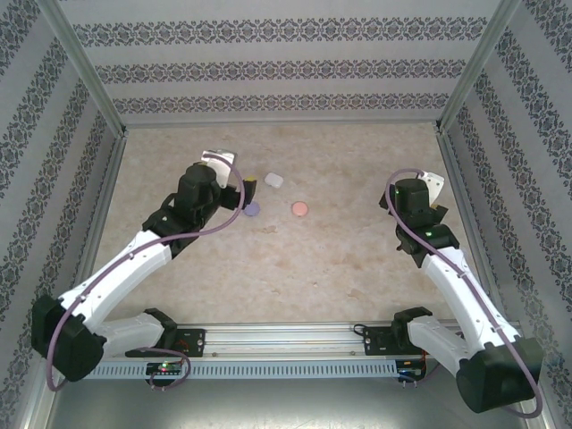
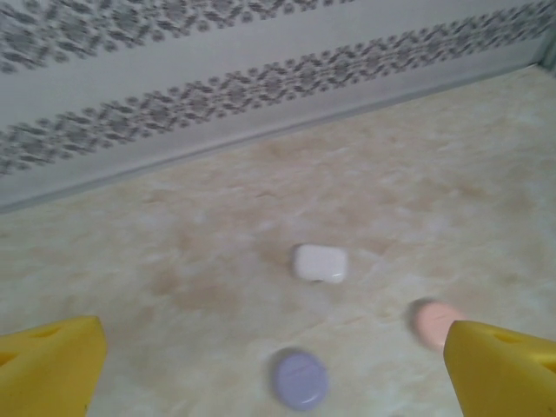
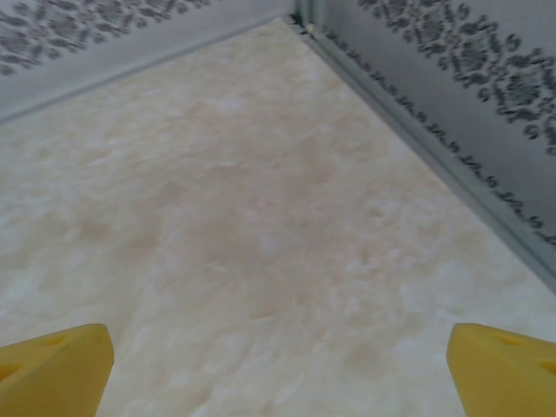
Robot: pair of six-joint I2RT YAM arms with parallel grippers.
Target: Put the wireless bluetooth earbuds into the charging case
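Cases: three on the table (image 1: 340,259), left of centre. The white case (image 2: 320,263) sits farthest back, with the purple case (image 2: 301,379) and pink case (image 2: 434,321) nearer and well apart from each other.
Lids: all three look shut, though they're too small here to be sure.
Left gripper (image 2: 276,343): jaws spread wide and holding nothing, hovering high up near the purple case with the white one dead ahead.
Right gripper (image 3: 280,356): also wide and empty, off by the right wall (image 3: 486,104) above bare table.
Handling: I'd call these light, hard, glossy shells, likely to skid or spin if nudged from one side.
Where to grip: across the white case's short flanks, low on the body so the lid stays free. The round ones give less to pinch.
Surface: smooth pale marble-look top, flat, little friction to count on.
Room: patterned walls on three sides, metal posts at the corners, plenty of open floor between the arms.
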